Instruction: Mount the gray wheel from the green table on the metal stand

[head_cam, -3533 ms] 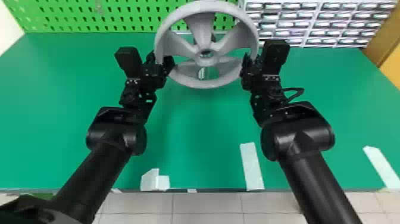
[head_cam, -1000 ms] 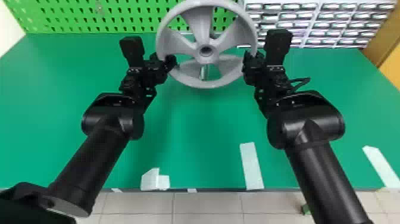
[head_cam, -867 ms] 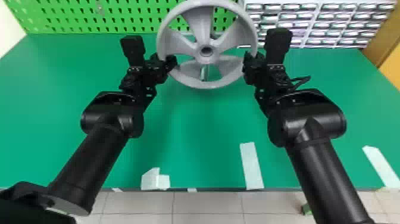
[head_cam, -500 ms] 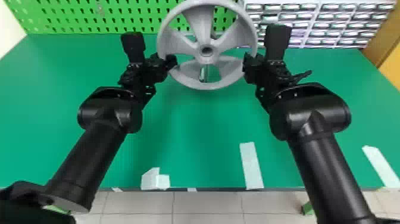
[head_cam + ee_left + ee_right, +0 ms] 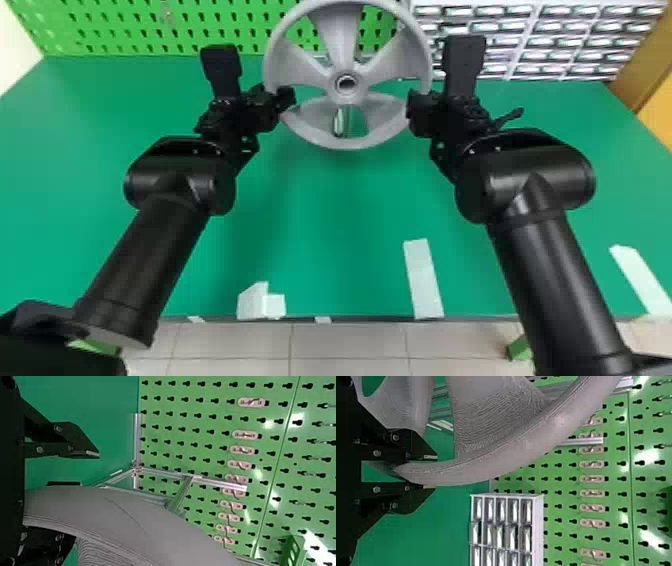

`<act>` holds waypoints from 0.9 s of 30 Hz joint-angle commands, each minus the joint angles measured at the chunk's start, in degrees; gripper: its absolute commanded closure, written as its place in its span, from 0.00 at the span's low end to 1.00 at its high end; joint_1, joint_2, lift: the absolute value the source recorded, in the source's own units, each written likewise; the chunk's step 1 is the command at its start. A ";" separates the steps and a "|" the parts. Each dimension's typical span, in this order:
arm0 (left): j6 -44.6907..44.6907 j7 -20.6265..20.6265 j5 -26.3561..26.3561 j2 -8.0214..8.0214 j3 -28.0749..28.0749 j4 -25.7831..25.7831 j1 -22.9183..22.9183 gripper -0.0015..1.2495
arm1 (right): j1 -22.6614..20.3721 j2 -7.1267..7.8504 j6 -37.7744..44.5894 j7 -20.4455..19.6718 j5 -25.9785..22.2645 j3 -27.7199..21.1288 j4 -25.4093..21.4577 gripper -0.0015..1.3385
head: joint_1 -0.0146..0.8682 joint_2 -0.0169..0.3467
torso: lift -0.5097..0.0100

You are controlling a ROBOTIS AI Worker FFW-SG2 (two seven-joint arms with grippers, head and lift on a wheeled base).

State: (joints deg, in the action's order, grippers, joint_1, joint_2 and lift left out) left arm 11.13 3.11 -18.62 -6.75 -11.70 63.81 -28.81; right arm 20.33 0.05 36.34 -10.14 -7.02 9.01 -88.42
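Observation:
The gray wheel (image 5: 326, 129) stands tilted above the back of the green table (image 5: 320, 240), between my left gripper (image 5: 286, 100) and my right gripper (image 5: 417, 107). In the left wrist view, my left gripper (image 5: 89, 469) is open with green showing in its gap; the wheel's rim (image 5: 119, 510) covers most of the lower finger. My right gripper (image 5: 431, 472), in its wrist view, is shut on the opposite side of the rim (image 5: 494, 465). Beyond the rim is the metal stand (image 5: 162, 473) of thin silver bars, partly hidden by the wheel.
Behind the table rises a green pegboard (image 5: 135, 25) with hooks. A rack of small drawers (image 5: 530, 45) stands at the back right, near the right gripper. White tape strips (image 5: 423, 280) lie toward the table's front edge.
The wheel has turned to face the head camera more squarely, its hub shifting slightly up in view. Both forearms have swung outward, and the grippers stay beside the rim.

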 commanded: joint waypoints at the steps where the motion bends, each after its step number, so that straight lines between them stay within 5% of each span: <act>1: 1.61 -5.13 -0.19 0.07 0.19 0.00 -0.46 0.71 | 0.59 0.13 1.72 -2.96 -0.19 -0.22 0.00 0.82 | 1.00 0.19 | 0.80; 13: 1.88 -5.92 0.96 0.25 0.63 -2.03 -1.95 0.70 | 2.53 -0.05 3.91 -2.87 -0.10 -0.57 1.59 0.82 | 1.00 0.19 | 0.80; 27: -3.66 -4.78 0.69 0.25 0.28 -10.02 -5.12 0.70 | 4.02 -0.10 0.40 -2.70 -0.10 -0.48 5.63 0.82 | 1.00 0.19 | 0.80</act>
State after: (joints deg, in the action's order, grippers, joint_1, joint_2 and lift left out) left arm 9.07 3.13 -17.70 -6.47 -11.12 56.15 -32.95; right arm 23.96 0.04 37.94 -6.54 -7.08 8.46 -84.05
